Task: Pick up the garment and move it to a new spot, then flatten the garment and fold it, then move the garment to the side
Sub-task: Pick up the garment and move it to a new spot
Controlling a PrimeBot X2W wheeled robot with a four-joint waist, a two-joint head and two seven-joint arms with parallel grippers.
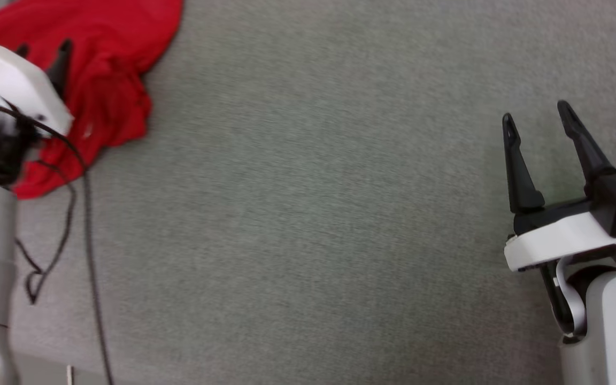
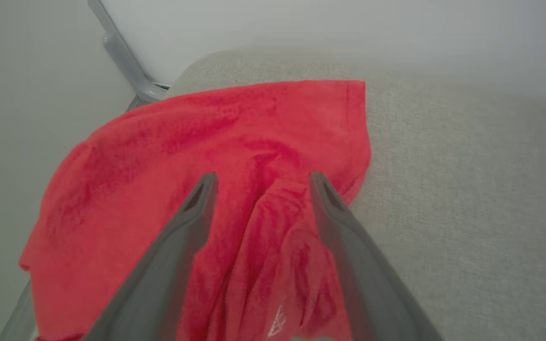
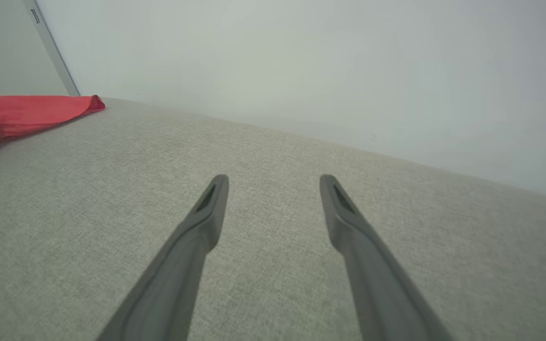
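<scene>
Lining up the first pickup, I read the garment (image 1: 105, 80) as a crumpled red heap at the far left corner of the grey fabric surface (image 1: 313, 214). Its longer run goes from the top of the head view down toward the lower left. My left gripper (image 2: 261, 182) hangs right over it, jaws apart with nothing clamped. In the left wrist view a raised ridge of folds runs up between the two fingers, roughly along their own direction, so it lies in line with the jaws rather than across them. I judge that a straight descent and a close would pinch that ridge from both sides. I cannot tell whether the tips touch cloth. My right gripper (image 1: 537, 115) sits well apart at the far right over bare surface, jaws likewise apart and empty; from its wrist camera the garment is a low red strip at the far left. The left arm is plainly the nearer one, and I'd grab with it. A loose black cable (image 1: 89, 214) trails beside that arm, crossing the garment's lower edge, so I'd watch it.
</scene>
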